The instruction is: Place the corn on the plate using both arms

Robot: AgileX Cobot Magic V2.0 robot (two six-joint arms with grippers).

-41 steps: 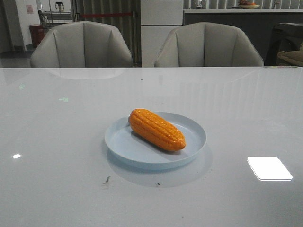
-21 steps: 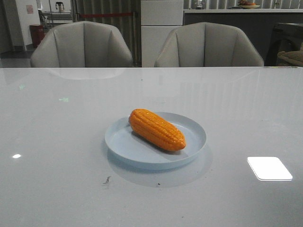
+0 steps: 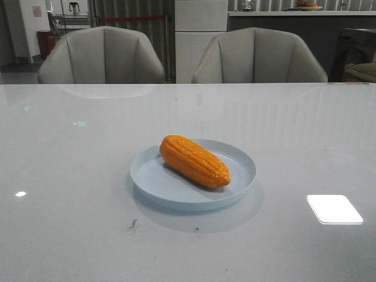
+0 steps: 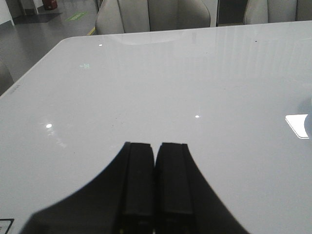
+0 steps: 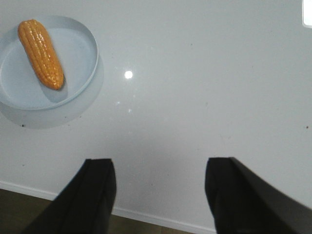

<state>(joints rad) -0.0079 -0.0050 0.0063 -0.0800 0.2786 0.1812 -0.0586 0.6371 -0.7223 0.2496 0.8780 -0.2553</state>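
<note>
- Left fingers (image 4: pixel 155 146): two black pads pressed together with only a thin seam between them, holding nothing; they hang over bare white desk (image 4: pixel 146 87), nothing in reach of their tips; beyond them only glare spots on the desk, and past its far edge the pale chairs (image 4: pixel 146 14)
- Right fingers (image 5: pixel 158 165): spread wide apart, a broad strip of desk (image 5: pixel 204 87) showing between the two dark tips; nothing held; they sit above the desk's near edge, a strip of darker floor showing below the edge
- Plate (image 5: pixel 85 46): in the right wrist view it lies well apart from the right fingers, ahead of them and off to the side of the left tip; round, pale blue, low rim, flat on the desk with a soft shadow under it
- Corn (image 5: pixel 41 53): orange, tapered, bumpy rows; it lies on its side inside the plate, slantwise across the floor of it; no fingers touch it
- Front view: the corn (image 3: pixel 194 161) rests in the plate (image 3: pixel 235 188) near the middle of the desk (image 3: pixel 76 176), its blunt end at the far left rim, its narrow end pointing near right; no fingers show in this view
- Farthest: two chairs (image 3: pixel 101 56) behind the desk; a bright window reflection (image 3: pixel 334 209) on the desk, right of the plate
</note>
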